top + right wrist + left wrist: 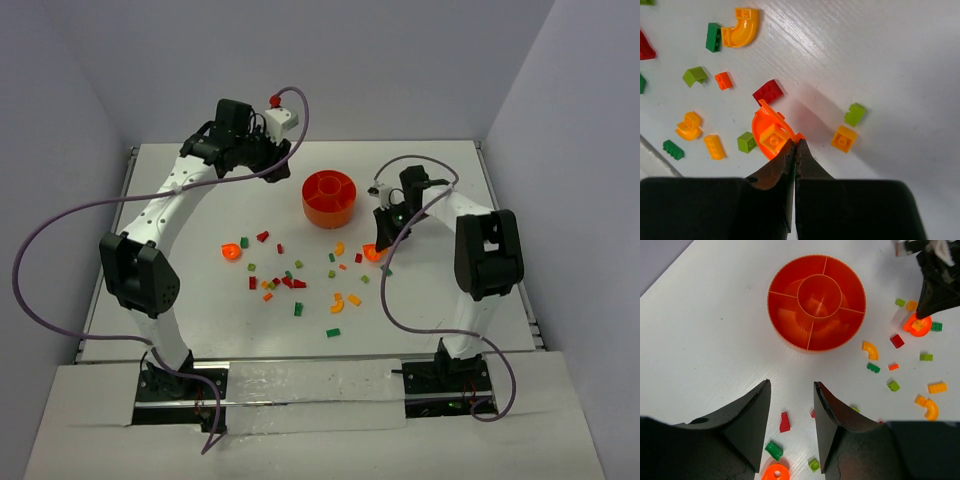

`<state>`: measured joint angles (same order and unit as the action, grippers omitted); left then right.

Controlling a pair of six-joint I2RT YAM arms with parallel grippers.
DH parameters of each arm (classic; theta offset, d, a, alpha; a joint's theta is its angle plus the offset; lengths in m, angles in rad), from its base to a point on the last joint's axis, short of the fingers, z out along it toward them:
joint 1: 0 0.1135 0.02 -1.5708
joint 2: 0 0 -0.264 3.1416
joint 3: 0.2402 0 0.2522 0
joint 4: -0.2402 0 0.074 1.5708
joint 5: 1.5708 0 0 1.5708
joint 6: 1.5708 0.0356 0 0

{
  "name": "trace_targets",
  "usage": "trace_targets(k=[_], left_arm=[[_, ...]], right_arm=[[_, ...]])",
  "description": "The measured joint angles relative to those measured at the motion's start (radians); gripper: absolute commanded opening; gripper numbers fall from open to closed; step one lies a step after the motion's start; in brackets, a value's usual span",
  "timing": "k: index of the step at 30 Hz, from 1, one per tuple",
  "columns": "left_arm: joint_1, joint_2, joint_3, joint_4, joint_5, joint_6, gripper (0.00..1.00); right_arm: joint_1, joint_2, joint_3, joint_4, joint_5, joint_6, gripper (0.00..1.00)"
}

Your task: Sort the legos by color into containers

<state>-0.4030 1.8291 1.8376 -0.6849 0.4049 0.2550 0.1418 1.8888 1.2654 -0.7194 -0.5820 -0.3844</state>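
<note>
Orange plastic sits at the tips of the right gripper (795,150); is it held? (Reader)

Its two fingers are pressed together on the thin raised rim of an orange round piece (761,131). The piece lies on the table (200,200) at the right of the scatter, near the bowl (785,337). A small orange brick (774,138) sits in its dish; whether clipped on or loose cannot be told. (Legend)

How would such a piece handle? (Reader)

It is judged light, stiff and smooth. It should not deform, but a pinch on a thin rim gives little purchase, so the piece may swivel or slip. If the brick is loose, it may tip out when the dish tilts. The rim looks like the only practical hold, since the body lies flat and wide. (Legend)

What surrounds it? (Reader)

Just beside it lie a red brick (768,91), a lime brick (746,141) and a yellow brick (844,138); none touches the fingers. Curved yellow pieces (742,26) lie further out. The bowl's compartments show no bricks. (Legend)

And the left gripper (790,410)? (Reader)

Its fingers stand apart with nothing between them. It hangs over the table on the bowl's left and may crowd that side of the approach. (Legend)
</note>
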Motion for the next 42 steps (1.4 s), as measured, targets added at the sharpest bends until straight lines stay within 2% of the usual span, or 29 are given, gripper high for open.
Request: trace_targets(k=[4,8,10,12,19,25,29,31,35,39,42], left_arm=[[0.000,-0.005,-0.018,0.002,-0.010,-0.003,0.54],[0.001,-0.014,-0.032,0.008,-0.032,-0.013,0.68],[0.003,-0.020,-0.042,0.017,-0.046,-0.022,0.72],[0.006,-0.033,-0.063,0.032,-0.059,-0.036,0.80],[0.024,-0.095,-0.130,0.067,-0.090,-0.077,0.82],[0.026,-0.104,-0.132,0.081,-0.099,-0.096,0.82],[0.026,-0.107,-0.141,0.089,-0.110,-0.103,0.83],[0.026,-0.107,-0.141,0.091,-0.116,-0.108,0.95],[0.026,-0.107,-0.141,0.098,-0.128,-0.116,0.99],[0.036,-0.107,-0.141,0.101,-0.133,-0.124,0.99],[0.052,-0.107,-0.141,0.103,-0.128,-0.138,0.99]], right_arm=[[0.045,-0.147,-0.049,0.081,0.127,0.029,0.00],[0.150,-0.269,-0.135,0.205,0.298,0.034,0.00],[0.219,-0.313,-0.189,0.274,0.398,0.026,0.00],[0.287,-0.355,-0.271,0.363,0.523,0.015,0.00],[0.443,-0.389,-0.516,0.651,0.902,-0.111,0.00],[0.507,-0.389,-0.612,0.904,1.107,-0.251,0.00],[0.554,-0.389,-0.659,1.090,1.193,-0.358,0.00],[0.574,-0.390,-0.691,1.165,1.217,-0.415,0.00],[0.590,-0.391,-0.733,1.231,1.236,-0.481,0.00],[0.555,-0.441,-0.687,1.112,1.189,-0.417,0.00],[0.479,-0.493,-0.543,0.957,1.119,-0.299,0.00]])
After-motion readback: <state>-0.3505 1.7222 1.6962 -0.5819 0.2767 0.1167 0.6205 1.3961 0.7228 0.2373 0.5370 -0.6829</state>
